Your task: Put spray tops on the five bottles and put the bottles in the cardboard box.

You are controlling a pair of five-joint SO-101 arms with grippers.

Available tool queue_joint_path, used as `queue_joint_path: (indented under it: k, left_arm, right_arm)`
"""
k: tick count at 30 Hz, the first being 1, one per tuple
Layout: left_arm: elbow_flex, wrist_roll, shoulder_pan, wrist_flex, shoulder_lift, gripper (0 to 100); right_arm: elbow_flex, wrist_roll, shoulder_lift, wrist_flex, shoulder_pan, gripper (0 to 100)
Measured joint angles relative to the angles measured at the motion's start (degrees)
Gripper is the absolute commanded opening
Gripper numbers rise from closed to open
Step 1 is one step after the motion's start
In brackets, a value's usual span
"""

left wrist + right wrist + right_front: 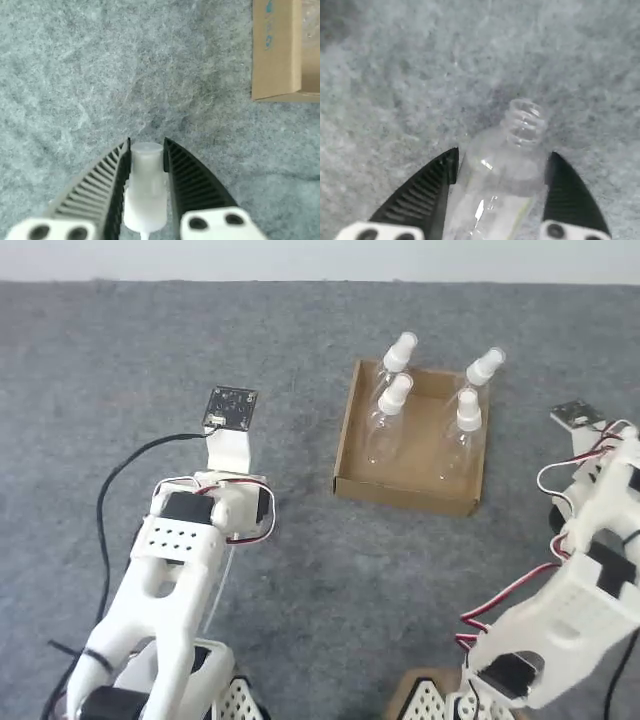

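The left wrist view is showing what the high view is hiding under the arm: the left tool (pixel 146 144) is gripping a white spray top (pixel 146 185), its jaws standing only narrowly apart and pressing on both sides of it. The spray top's long axis is running along the fingers, with its flat end sitting level with the fingertips and pointing away from the wrist. A corner of the cardboard box (pixel 276 55) is lying ahead of this tool, off toward the right arm's side.

The right wrist view is showing the right tool (pixel 502 152) closing on a clear bottle (pixel 502 180), with the jaws spread wide and not yet gripping it. The bottle's long axis is lying in line with the fingers; its open threaded neck is pointing forward, past the fingertips, and is carrying no top.

The high view is adding the box's contents: four capped bottles (pixel 384 425) are lying inside in two pairs, their tops pointing away from both arms and the far pair's poking over the far wall. The box is resting on the grey bench (pixel 120 350) ahead of and between the two tools
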Motion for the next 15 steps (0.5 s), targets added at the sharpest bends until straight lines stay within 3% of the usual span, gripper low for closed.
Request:
queue_joint_path:
  k: [5,9,15]
  left_arm:
    - [0.0,0.0,0.0,0.0,0.0,2]
    - [0.0,0.0,0.0,0.0,0.0,2]
    - [-0.6,0.0,-0.2,-0.4,0.0,2]
  right_arm:
    - [0.0,0.0,0.0,0.0,0.1,0.3]
    - [-4.1,0.0,0.1,1.1,0.1,0.4]
    - [-13.8,-2.5,-1.3,11.8,-0.4,0.6]
